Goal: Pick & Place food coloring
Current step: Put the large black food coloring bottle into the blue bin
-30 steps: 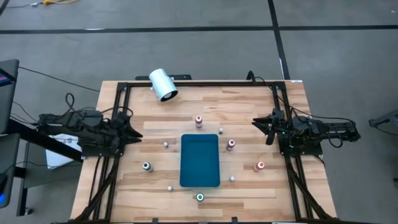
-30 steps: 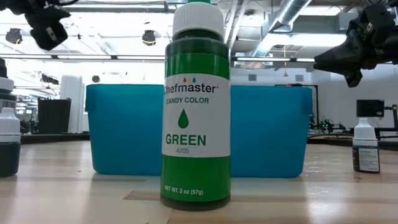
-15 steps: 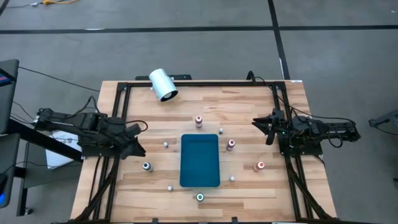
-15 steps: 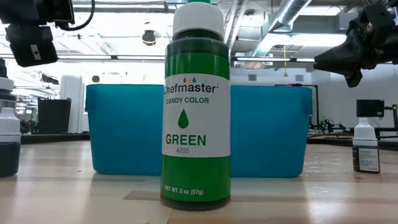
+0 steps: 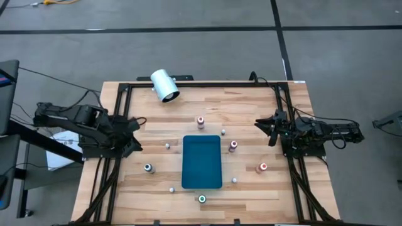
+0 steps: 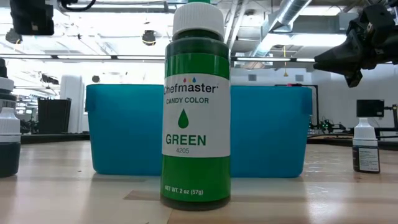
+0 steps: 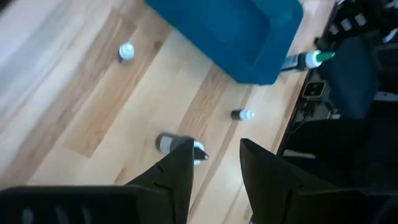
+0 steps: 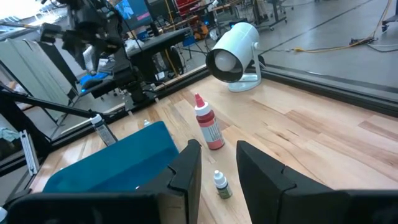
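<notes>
Several food coloring bottles stand upright on the wooden table around a blue bin (image 5: 201,162): red-topped ones (image 5: 200,121) (image 5: 233,145) (image 5: 263,167), a green one (image 5: 202,199) that fills the low view (image 6: 196,106), a dark one (image 5: 148,167), and tiny ones (image 5: 168,146). My left gripper (image 5: 135,134) is at the table's left edge, raised and slanting down, open (image 7: 214,163) above the dark bottle (image 7: 169,143). My right gripper (image 5: 260,123) waits at the right edge, open (image 8: 217,165), roughly level, facing a red-topped bottle (image 8: 208,127).
A big white cylinder (image 5: 164,85) lies at the table's far left edge. Black frame rails (image 5: 119,113) run along both sides of the table. Tiny bottles (image 7: 244,114) (image 7: 126,51) dot the wood between the left gripper and the bin (image 7: 230,31).
My left arm has lifted, and its gripper has tipped from near level to slanting down at the table. Its tips have moved a little toward the near edge. Its fingers have kept the same gap. No bottle has moved.
</notes>
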